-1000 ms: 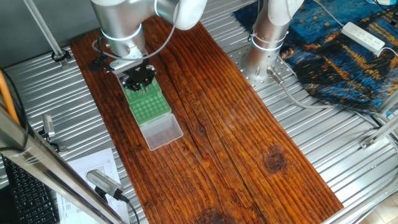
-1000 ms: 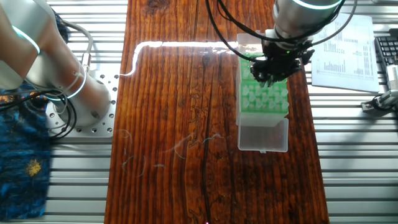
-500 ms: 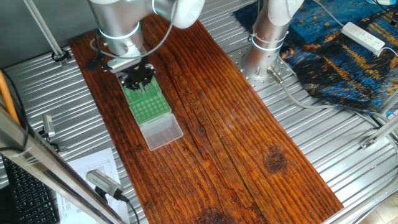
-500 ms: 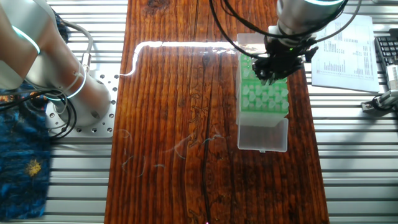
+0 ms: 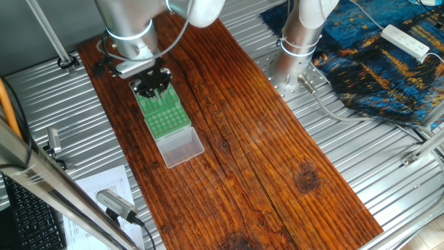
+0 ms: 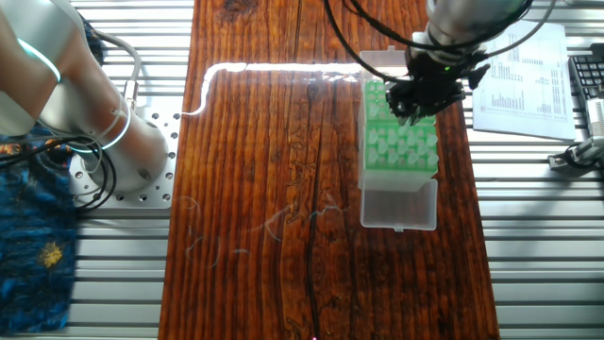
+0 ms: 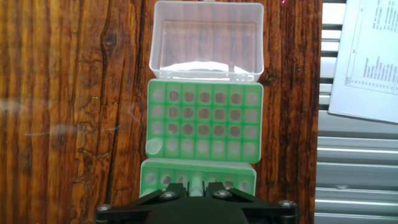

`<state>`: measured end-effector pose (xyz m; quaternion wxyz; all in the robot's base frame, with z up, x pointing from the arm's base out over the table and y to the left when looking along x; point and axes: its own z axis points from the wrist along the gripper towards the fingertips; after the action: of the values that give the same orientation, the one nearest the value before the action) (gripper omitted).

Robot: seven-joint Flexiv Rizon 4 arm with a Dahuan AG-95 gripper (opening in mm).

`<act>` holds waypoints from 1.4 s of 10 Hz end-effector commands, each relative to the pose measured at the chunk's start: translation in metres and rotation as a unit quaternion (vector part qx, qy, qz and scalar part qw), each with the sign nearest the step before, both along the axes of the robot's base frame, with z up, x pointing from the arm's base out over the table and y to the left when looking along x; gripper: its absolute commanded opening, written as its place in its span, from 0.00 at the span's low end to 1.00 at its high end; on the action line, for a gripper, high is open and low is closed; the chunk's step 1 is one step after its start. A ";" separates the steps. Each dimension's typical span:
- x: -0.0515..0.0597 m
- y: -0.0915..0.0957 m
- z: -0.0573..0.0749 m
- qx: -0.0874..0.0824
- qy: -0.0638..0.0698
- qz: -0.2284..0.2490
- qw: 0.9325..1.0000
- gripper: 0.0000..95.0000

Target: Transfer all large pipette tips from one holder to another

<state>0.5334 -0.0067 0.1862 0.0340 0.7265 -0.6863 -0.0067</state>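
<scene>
The fingers (image 7: 196, 185) pinch what looks like a pipette tip (image 7: 196, 182) above the green rack (image 7: 205, 121).

A dark wooden board (image 5: 236, 132) lies on a ribbed metal table (image 5: 388, 167).

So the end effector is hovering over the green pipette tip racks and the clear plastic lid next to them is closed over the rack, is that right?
Not quite. The end effector is over the green pipette tip racks, but the clear plastic lid is not closed over them: it lies flipped open on the brown wooden table at the rack's end. The hand view shows it.
</scene>
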 end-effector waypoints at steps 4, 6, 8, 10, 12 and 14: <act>0.003 -0.003 0.018 0.003 0.008 -0.002 1.000 0.00; 0.005 -0.003 0.025 0.004 0.012 -0.001 1.000 0.00; 0.005 -0.003 0.029 0.007 0.014 -0.002 1.000 0.00; 0.006 -0.002 0.032 0.008 0.017 -0.003 1.000 0.00; 0.006 0.000 0.036 0.008 0.020 -0.003 1.000 0.00; 0.007 0.001 0.042 0.009 0.025 -0.004 1.000 0.00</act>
<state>0.5407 -0.0057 0.2305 0.0450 0.7235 -0.6881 -0.0320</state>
